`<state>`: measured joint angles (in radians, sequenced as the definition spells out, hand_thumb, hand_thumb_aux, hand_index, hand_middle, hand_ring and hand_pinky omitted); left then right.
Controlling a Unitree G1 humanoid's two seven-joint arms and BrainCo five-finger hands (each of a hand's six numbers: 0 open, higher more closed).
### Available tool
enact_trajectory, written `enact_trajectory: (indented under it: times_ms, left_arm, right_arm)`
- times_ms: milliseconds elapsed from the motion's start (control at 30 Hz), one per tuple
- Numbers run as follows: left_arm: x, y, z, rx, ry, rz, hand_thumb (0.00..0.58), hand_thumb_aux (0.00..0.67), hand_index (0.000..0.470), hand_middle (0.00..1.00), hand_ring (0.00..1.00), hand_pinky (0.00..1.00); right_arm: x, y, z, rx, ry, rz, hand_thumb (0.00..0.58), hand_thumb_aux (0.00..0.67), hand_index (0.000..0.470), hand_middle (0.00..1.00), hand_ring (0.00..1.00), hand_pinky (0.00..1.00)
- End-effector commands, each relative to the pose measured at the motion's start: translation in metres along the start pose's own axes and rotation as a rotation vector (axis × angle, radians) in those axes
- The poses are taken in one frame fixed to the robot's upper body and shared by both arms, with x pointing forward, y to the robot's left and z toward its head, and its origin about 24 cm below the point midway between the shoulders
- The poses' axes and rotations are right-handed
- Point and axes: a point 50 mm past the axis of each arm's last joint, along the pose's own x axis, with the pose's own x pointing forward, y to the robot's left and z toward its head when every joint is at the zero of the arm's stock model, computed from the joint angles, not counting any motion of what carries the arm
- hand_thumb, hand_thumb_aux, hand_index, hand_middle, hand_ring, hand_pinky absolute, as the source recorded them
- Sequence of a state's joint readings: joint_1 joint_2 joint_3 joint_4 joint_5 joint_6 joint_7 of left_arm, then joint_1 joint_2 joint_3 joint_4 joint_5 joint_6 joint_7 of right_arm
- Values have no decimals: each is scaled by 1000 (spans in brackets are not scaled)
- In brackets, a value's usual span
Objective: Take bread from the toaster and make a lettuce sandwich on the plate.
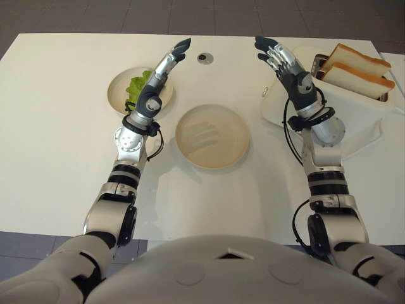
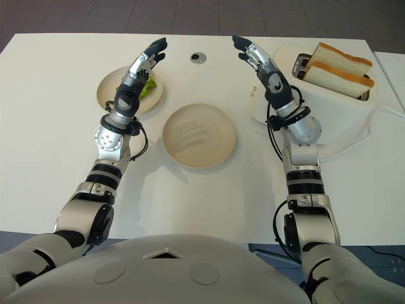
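White table (image 1: 57, 139). Far left: small cream round plate (image 1: 116, 95) with a green lettuce leaf (image 1: 134, 87) lying on it. Left robot hand (image 1: 161, 71) hangs over that plate's right side, fingers straight and apart, holding nothing. Centre, between the arms: larger cream round plate (image 1: 212, 136). Beyond it, a small grey round fitting (image 1: 204, 58) in the table. Right robot hand (image 1: 285, 62) raised just left of the white toaster (image 1: 354, 104), fingers extended, holding nothing. Two slices of white bread (image 1: 357, 68) stand in the toaster slots.
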<state>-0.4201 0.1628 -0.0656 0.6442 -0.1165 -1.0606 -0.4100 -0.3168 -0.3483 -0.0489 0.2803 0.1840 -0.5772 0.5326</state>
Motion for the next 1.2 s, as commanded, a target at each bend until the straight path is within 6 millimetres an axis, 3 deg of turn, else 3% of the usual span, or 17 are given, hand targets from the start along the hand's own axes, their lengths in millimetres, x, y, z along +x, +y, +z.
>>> enact_trajectory:
  times_ms: [33,367,533,633,833,1067,1100,1133,1167,1200]
  left_arm:
    - [-3,-1,-1,-3,17,-9,0,0,0,0,0,0]
    - [-3,-2,-2,2,23,-14,0,0,0,0,0,0]
    - [-2,-2,-2,8,20,-14,0,0,0,0,0,0]
    - [-2,0,-2,13,19,-10,0,0,0,0,0,0]
    - [-2,3,-1,24,19,-12,0,0,0,0,0,0]
    - [-2,2,-3,22,28,-19,0,0,0,0,0,0]
    - [-2,1,-3,21,29,-21,0,0,0,0,0,0]
    - [-2,1,-3,21,30,-21,0,0,0,0,0,0]
    - [-2,1,-4,21,32,-22,0,0,0,0,0,0]
    - [-3,1,-4,21,33,-22,0,0,0,0,0,0]
  right_arm:
    - [1,0,0,-15,1,15,0,0,0,0,0,0]
    - [0,0,6,-73,-19,39,0,0,0,0,0,0]
    - [-16,-42,65,-480,-116,-2,0,0,0,0,0,0]
    - [-35,-74,81,-740,0,0,0,0,0,0,0,0]
    - [-76,-126,62,-952,383,-23,0,0,0,0,0,0]
    - [-101,-144,27,-1016,654,1,0,0,0,0,0,0]
    - [-103,-143,23,-1010,665,7,172,108,76,0,0,0]
    - [-103,-141,20,-1001,663,18,360,257,181,0,0,0]
    - [-101,-139,18,-992,651,26,458,363,254,0,0,0]
    - [-98,-136,19,-978,621,30,512,441,310,0,0,0]
